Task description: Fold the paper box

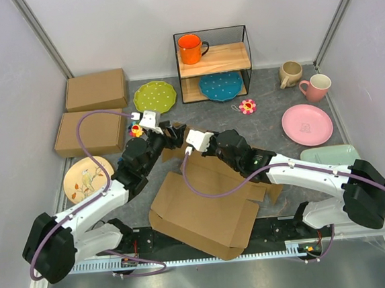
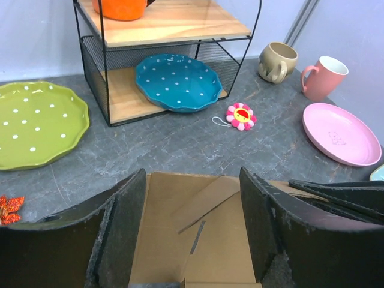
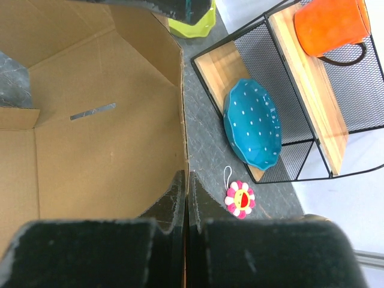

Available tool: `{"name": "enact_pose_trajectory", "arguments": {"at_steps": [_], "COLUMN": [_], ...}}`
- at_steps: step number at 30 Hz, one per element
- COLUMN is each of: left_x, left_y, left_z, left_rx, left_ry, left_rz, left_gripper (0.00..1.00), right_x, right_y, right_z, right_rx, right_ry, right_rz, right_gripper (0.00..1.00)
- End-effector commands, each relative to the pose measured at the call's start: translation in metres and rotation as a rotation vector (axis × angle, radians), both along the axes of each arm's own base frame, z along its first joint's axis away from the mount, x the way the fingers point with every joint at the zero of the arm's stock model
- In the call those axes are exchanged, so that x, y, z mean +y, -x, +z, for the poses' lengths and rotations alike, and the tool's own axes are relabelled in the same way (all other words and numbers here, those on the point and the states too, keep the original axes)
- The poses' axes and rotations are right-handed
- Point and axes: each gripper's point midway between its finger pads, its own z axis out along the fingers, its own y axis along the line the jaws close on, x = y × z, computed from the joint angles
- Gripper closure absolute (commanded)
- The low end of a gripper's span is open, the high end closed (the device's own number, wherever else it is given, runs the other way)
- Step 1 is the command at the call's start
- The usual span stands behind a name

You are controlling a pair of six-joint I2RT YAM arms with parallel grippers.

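The paper box (image 1: 205, 210) is a brown corrugated sheet lying partly folded between the arms, with its far wall raised. My right gripper (image 1: 195, 156) is shut on the upper edge of that raised wall (image 3: 150, 120); in the right wrist view the fingertips (image 3: 178, 191) pinch the cardboard edge. My left gripper (image 1: 177, 134) is open at the box's far left corner. In the left wrist view its jaws stand wide apart on either side of a cardboard panel (image 2: 192, 228), with nothing gripped.
Two closed brown boxes (image 1: 95, 90) lie at the back left. A wire shelf (image 1: 213, 61) holds an orange mug (image 1: 192, 48) and a teal plate (image 1: 221, 85). Nearby are a green plate (image 1: 155, 97), a flower toy (image 1: 247, 106), a pink plate (image 1: 307, 124) and two mugs (image 1: 316, 87).
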Motion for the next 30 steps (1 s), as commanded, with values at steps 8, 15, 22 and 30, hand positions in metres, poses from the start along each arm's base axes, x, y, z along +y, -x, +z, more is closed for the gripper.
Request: {"name": "enact_pose_trajectory", "arguments": {"at_steps": [8, 15, 22, 30], "left_x": [0.001, -0.02, -0.024, -0.035], "left_y": [-0.021, -0.014, 0.003, 0.017], "left_z": [0.003, -0.02, -0.035, -0.067], "left_rx": [0.144, 0.263, 0.328, 0.453], "left_ry": [0.226, 0.287, 0.307, 0.304], "left_rz": [0.023, -0.065, -0.121, -0.178], "left_gripper": [0.38, 0.62, 0.86, 0.89], "right_x": [0.008, 0.009, 0.009, 0.013], "right_y": [0.003, 0.002, 0.002, 0.003], "right_z": [0.01, 0.01, 0.008, 0.003], "right_rx": [0.0, -0.001, 0.004, 0.004], "right_ry": [-0.047, -0.045, -0.039, -0.001], "right_rz": [0.004, 0.0, -0.002, 0.0], "right_gripper": [1.0, 1.0, 1.0, 1.0]}}
